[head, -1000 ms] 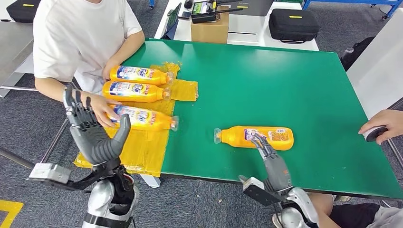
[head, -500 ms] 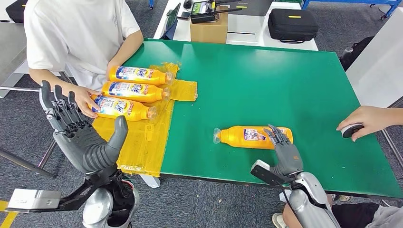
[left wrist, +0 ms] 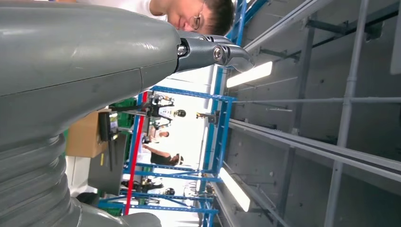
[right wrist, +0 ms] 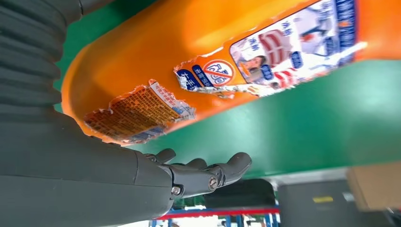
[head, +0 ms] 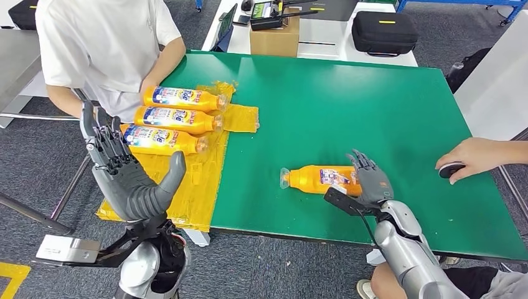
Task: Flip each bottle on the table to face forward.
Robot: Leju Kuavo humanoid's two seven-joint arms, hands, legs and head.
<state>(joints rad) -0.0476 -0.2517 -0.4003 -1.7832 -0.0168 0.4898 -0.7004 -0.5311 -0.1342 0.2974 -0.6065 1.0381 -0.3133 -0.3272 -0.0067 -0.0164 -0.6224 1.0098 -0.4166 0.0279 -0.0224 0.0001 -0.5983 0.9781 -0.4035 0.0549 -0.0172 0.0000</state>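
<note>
**Right hand at the lone bottle**

The left hand is hanging in the air past the counter's left edge, fingers spread wide and holding nothing. Beside it, three bottles are lying in a row on a yellow sheet, near a person. One bottle is lying on its side on the green counter. The right hand is moving just over its right end, fingers spread, not gripping.
</note>
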